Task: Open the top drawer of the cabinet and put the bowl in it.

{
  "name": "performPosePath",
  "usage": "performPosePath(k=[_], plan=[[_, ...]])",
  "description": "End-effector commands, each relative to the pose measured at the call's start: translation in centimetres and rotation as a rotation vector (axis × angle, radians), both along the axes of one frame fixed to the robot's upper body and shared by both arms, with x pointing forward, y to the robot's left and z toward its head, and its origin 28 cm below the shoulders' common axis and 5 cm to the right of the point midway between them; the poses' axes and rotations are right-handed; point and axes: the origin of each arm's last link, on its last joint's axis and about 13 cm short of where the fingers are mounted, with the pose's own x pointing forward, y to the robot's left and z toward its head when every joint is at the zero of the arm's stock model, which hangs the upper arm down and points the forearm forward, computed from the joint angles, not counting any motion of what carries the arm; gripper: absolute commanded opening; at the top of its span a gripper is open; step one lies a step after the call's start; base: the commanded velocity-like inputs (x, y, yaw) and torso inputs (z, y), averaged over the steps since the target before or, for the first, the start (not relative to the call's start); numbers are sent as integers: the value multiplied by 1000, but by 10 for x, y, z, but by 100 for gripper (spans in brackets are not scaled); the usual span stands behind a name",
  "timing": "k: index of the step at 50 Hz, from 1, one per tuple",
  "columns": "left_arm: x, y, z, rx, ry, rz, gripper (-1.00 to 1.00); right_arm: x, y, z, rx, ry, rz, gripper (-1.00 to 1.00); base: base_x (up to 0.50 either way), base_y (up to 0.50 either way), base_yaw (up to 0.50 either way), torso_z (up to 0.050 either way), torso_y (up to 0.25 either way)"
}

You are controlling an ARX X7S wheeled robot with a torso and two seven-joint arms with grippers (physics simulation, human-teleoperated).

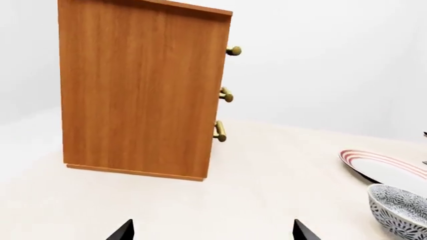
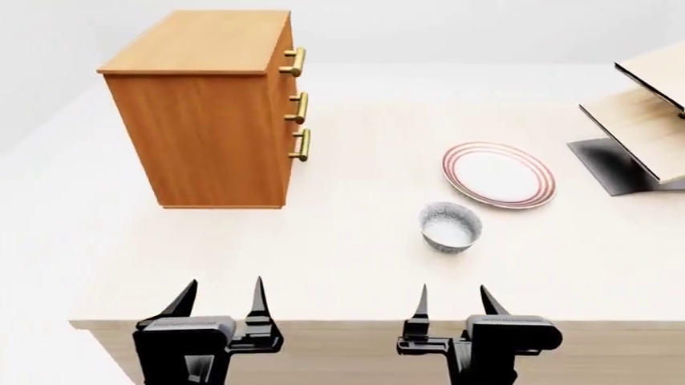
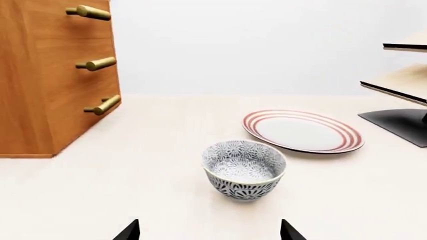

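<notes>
The orange-brown cabinet point(image 2: 208, 112) stands at the table's far left, its three drawers shut and their brass handles facing right. The top drawer's handle point(image 2: 293, 62) is the uppermost; it also shows in the left wrist view point(image 1: 233, 50) and the right wrist view point(image 3: 88, 11). The grey-blue speckled bowl point(image 2: 450, 227) sits upright on the table, right of centre; it shows in the right wrist view point(image 3: 244, 169) and the left wrist view point(image 1: 400, 210). My left gripper point(image 2: 223, 301) is open and empty at the near table edge. My right gripper point(image 2: 454, 301) is open and empty, at the near table edge, well back from the bowl.
A red-ringed white plate point(image 2: 499, 174) lies beyond the bowl. A pale tilted-board rack point(image 2: 642, 104) on a black base stands at the far right. The pale tabletop point(image 2: 354, 265) ends just at my grippers.
</notes>
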Motion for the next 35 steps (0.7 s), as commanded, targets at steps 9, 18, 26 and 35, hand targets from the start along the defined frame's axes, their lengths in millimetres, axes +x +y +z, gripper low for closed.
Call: performPosePath(k=[9,18,26,35], plan=[[0,0,2,-8,-8,9,100,0,1,0,0,0,1,100,51,500,0,0,0],[0,1,2,-10,-12,14,100,0,0,0,1,-1,1,100,50,500,0,0,0],[0,1,4,-14,-15,16,100,0,0,1,11,-3,1,100,53,493,0,0,0],[33,27,33,-25,-93,167,100,6,-5,35,-39,-112,26,100,8,43,0,0,0]])
